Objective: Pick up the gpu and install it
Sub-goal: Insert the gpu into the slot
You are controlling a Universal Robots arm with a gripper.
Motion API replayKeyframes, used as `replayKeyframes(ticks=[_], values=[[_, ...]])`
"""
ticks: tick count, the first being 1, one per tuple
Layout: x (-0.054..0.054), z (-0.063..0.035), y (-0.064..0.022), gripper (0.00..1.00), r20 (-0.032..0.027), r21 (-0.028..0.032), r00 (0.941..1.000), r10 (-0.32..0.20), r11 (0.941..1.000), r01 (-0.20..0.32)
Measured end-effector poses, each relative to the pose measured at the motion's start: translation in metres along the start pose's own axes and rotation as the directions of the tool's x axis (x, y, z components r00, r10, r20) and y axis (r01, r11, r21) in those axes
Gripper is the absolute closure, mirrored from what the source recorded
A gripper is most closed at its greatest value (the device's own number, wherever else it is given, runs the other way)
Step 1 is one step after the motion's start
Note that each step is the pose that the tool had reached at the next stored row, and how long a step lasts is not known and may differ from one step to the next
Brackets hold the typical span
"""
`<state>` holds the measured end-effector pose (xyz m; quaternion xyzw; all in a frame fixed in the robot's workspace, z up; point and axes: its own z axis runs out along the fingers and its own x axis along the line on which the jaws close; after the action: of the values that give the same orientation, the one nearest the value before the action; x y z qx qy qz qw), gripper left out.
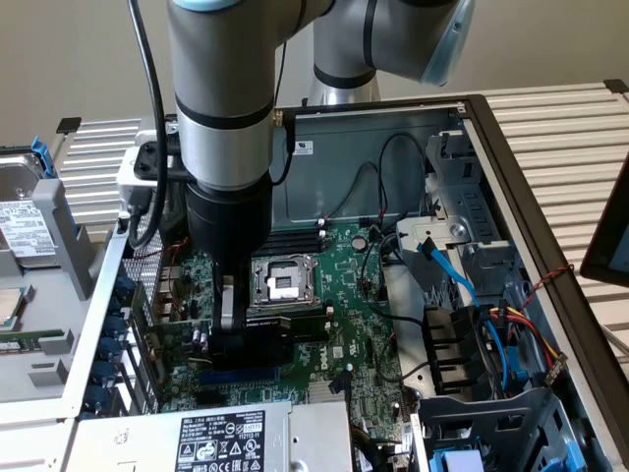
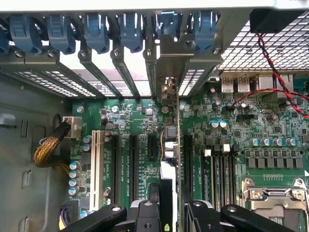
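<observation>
The gpu (image 2: pixel 168 140) stands edge-on over the expansion slots of the green motherboard (image 2: pixel 130 121). Its silver end bracket (image 2: pixel 166 60) sits against the case's rear slot openings. My gripper (image 2: pixel 171 215) is shut on the card, with one black finger (image 2: pixel 145 212) on each side of the black shroud. In the exterior view, the gripper (image 1: pixel 234 339) reaches straight down into the open case, and the gpu (image 1: pixel 295 332) shows as a dark block low over the board beside the CPU socket (image 1: pixel 283 281). I cannot tell whether the card's edge sits in a slot.
Blue retention clips (image 2: pixel 96 29) line the rear of the case. Red and black wires (image 2: pixel 275 72) cross near the rear ports. A power supply (image 1: pixel 216 438), a drive cage with cables (image 1: pixel 472 324) and the case wall (image 1: pixel 511 187) hem in the board. A hard drive (image 1: pixel 25 216) lies outside the case.
</observation>
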<state>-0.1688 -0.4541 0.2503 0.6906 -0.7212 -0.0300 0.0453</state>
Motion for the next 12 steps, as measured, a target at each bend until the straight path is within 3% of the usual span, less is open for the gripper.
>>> replayKeyframes(ticks=[12], values=[[-0.0001,0.0028,0.0002,0.73,-0.0001,-0.0004,1.0,0.0,1.0,0.0]])
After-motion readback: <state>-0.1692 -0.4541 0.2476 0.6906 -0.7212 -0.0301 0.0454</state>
